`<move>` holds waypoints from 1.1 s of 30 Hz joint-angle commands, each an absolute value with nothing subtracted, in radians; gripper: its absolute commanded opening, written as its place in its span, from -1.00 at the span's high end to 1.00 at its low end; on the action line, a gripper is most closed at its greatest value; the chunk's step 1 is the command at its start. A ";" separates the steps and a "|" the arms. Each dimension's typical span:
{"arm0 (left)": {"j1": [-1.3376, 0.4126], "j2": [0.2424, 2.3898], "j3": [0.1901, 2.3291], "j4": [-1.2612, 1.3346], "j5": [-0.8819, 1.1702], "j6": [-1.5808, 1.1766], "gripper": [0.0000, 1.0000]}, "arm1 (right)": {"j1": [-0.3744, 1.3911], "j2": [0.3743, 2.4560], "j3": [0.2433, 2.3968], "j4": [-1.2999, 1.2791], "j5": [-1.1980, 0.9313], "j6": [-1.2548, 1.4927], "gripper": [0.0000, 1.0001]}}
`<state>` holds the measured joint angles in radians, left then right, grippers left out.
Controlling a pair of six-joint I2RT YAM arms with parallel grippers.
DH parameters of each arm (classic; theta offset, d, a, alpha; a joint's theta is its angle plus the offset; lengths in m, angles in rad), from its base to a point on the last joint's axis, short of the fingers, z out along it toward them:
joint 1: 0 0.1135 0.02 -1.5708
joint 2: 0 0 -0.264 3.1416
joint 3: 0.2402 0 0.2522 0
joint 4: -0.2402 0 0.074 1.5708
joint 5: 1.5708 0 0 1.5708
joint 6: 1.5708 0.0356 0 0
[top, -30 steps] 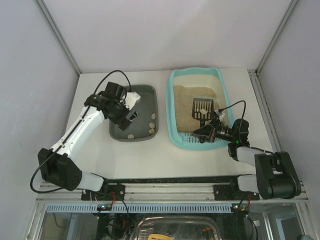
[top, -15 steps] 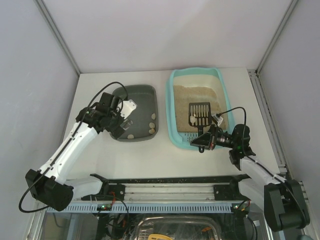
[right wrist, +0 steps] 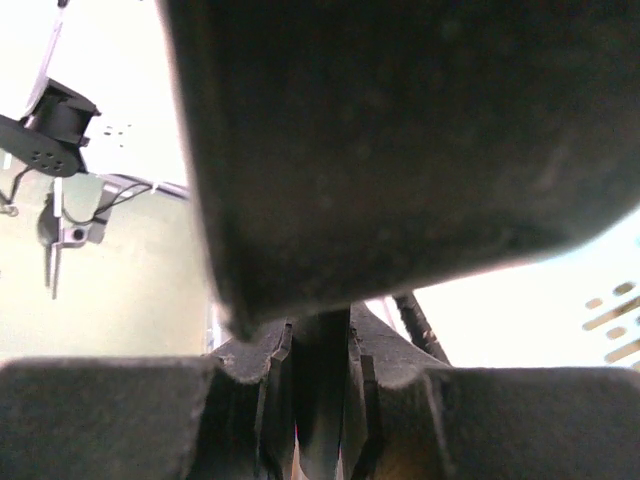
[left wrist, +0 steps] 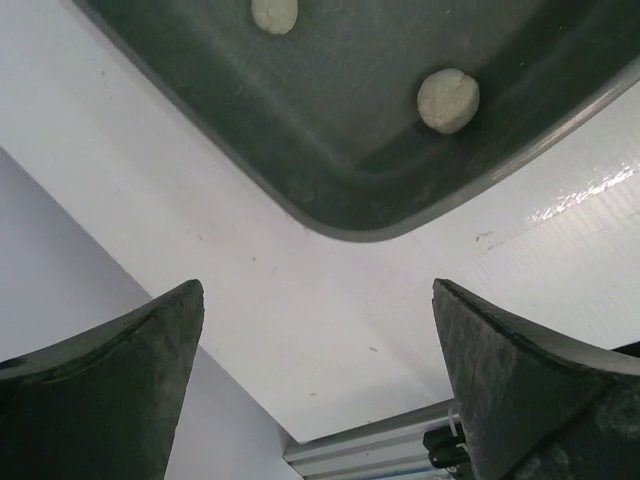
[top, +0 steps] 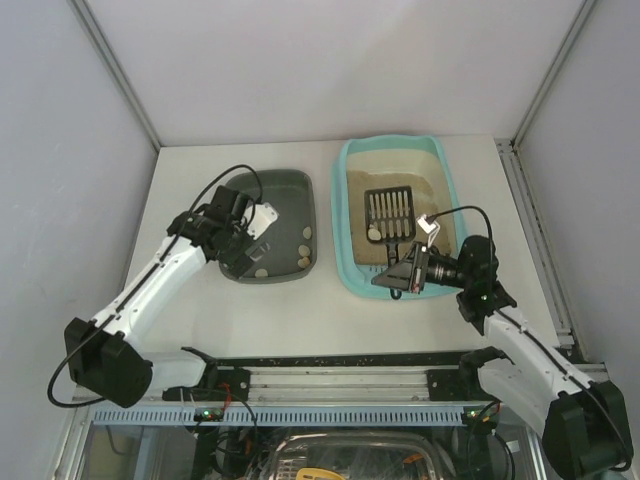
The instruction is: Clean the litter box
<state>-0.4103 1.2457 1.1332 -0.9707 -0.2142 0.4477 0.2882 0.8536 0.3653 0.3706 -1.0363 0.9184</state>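
The light-turquoise litter box (top: 341, 215) holds beige litter and stands right of centre. Above it hangs a black slotted scoop (top: 390, 210) with one pale clump (top: 374, 233) at its near left corner. My right gripper (top: 402, 277) is shut on the scoop's handle over the box's near end. In the right wrist view the handle (right wrist: 320, 400) sits pinched between the fingers of my right gripper (right wrist: 320, 350), and the scoop's dark body (right wrist: 400, 130) fills the top. My left gripper (top: 254, 250) (left wrist: 318, 380) is open and empty above the near left corner of the dark grey tray (top: 285, 190).
The dark grey tray (left wrist: 340, 190) holds several pale clumps (top: 304, 262), two of them (left wrist: 447, 100) in the left wrist view. White walls close in the table on three sides. The metal rail (top: 340, 365) with both arm bases runs along the near edge.
The right gripper has carried the scoop to the left over the litter box. The left gripper has moved slightly towards the grey tray's near left corner, still open.
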 commanded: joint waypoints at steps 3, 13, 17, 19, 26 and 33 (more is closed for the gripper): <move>-0.379 1.320 1.194 -0.831 -0.098 0.436 -0.99 | 0.281 0.988 0.530 0.133 -0.975 0.664 1.00; -0.116 1.674 1.654 -0.792 0.263 0.070 -0.99 | 0.392 1.459 1.170 -0.457 -0.879 0.470 1.00; -0.075 1.718 1.731 -0.759 0.296 0.029 -1.00 | 0.501 1.674 1.531 -0.772 -0.762 0.331 1.00; -0.056 1.735 1.762 -0.757 0.292 0.012 -0.99 | 0.551 1.807 1.736 -0.972 -0.666 0.257 1.00; 0.056 1.749 1.810 -0.714 0.236 -0.133 -0.99 | 0.690 1.940 1.873 -1.066 -0.299 0.261 1.00; 0.156 1.790 1.913 -0.705 0.446 -0.326 -0.99 | 0.878 2.016 1.905 -1.099 0.066 0.232 1.00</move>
<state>0.1112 1.7809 1.8259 -0.7559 0.2783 -0.1627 0.7769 2.0075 1.8442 -1.0500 -0.2405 0.2825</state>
